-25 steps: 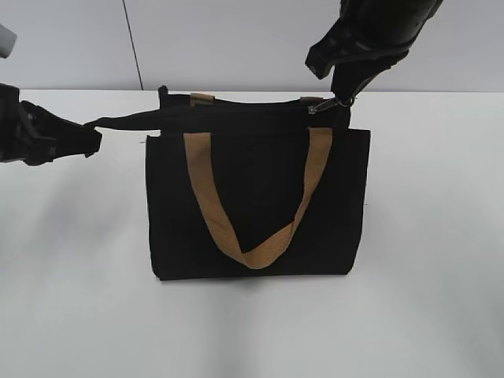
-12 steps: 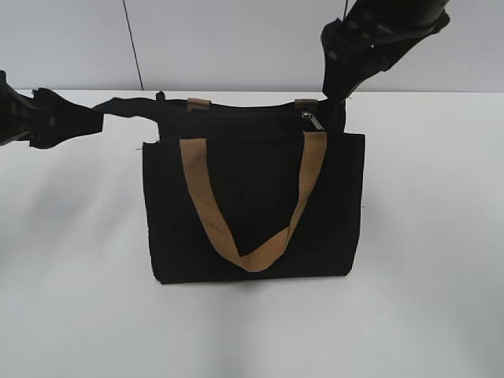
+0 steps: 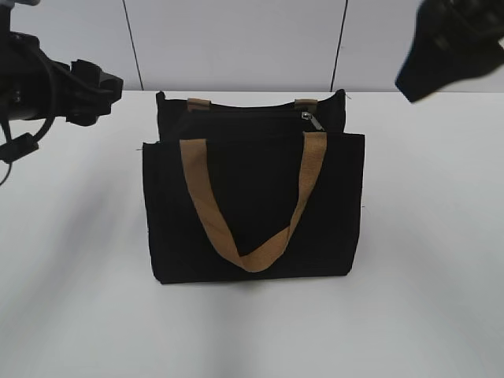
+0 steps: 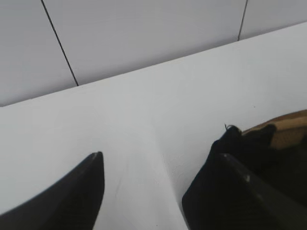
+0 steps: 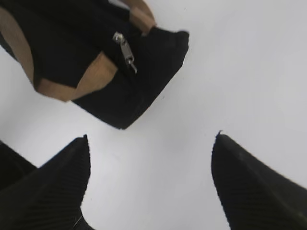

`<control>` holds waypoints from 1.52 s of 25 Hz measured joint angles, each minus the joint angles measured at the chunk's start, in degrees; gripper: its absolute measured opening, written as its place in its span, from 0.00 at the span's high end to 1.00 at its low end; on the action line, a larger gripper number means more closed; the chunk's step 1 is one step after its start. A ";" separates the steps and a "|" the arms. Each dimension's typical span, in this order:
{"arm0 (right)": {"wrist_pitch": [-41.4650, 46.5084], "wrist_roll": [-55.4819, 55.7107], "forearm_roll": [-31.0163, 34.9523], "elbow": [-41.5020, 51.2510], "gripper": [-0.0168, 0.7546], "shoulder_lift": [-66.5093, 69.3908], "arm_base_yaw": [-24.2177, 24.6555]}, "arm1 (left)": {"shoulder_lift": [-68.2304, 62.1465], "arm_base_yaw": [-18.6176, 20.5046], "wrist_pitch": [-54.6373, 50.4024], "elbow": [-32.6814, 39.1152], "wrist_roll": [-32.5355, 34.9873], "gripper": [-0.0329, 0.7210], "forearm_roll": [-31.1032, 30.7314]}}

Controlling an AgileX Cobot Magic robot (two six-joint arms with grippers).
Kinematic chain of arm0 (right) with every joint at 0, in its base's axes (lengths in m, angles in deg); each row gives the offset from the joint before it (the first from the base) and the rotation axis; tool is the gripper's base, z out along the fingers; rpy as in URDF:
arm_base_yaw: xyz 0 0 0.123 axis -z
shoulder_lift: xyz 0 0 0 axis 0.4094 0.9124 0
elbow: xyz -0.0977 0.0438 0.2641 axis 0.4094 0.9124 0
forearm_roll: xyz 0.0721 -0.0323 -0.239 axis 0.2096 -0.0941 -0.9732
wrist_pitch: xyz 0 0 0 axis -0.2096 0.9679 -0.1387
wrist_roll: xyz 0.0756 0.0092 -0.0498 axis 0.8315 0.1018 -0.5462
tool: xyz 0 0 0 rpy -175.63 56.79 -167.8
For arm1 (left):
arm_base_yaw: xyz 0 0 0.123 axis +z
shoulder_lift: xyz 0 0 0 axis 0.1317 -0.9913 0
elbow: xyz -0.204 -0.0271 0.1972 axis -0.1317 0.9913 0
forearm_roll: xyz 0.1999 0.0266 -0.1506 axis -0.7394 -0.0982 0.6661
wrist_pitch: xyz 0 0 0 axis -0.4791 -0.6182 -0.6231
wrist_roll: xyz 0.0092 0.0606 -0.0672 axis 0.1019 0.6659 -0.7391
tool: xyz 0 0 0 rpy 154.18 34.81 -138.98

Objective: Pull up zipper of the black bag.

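The black bag (image 3: 252, 205) lies on the white table with a tan strap handle (image 3: 250, 197) across its front. The silver zipper (image 3: 313, 121) rests at the right end of the zip track on the bag's top edge; it also shows in the right wrist view (image 5: 125, 51). My left gripper (image 3: 94, 90) is open and empty, raised to the left of the bag; in the left wrist view (image 4: 160, 160) its jaws hang over bare table beside a bag corner (image 4: 240, 143). My right gripper (image 3: 445, 59) is open and empty, high at the upper right, also shown in the right wrist view (image 5: 151, 143).
The white table (image 3: 425, 260) spreads around the bag. A pale panelled wall (image 3: 236, 39) stands behind its far edge.
My left gripper let go of the bag's black end tab and lifted away. My right gripper released the zipper pull and moved up and right. The bag's top has settled flat.
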 joint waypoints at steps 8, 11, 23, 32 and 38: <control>-4.60 0.59 0.13 22.03 0.21 -17.90 0.00 | -0.15 -6.00 -19.88 -0.11 36.62 0.25 39.38; -5.14 0.61 2.11 27.53 0.21 -23.55 0.00 | 4.37 -8.54 -24.35 -1.01 54.12 0.25 58.30; -2.99 0.68 4.16 46.71 0.21 -50.77 0.00 | 37.46 -14.69 -54.00 1.71 82.39 0.19 85.12; -4.89 0.80 4.85 54.41 0.21 -58.49 0.00 | 57.05 -14.69 -56.20 11.73 91.87 0.19 90.27; -6.24 0.80 5.16 55.42 0.21 -58.56 0.00 | 58.01 -14.69 -55.93 11.75 95.33 0.22 92.50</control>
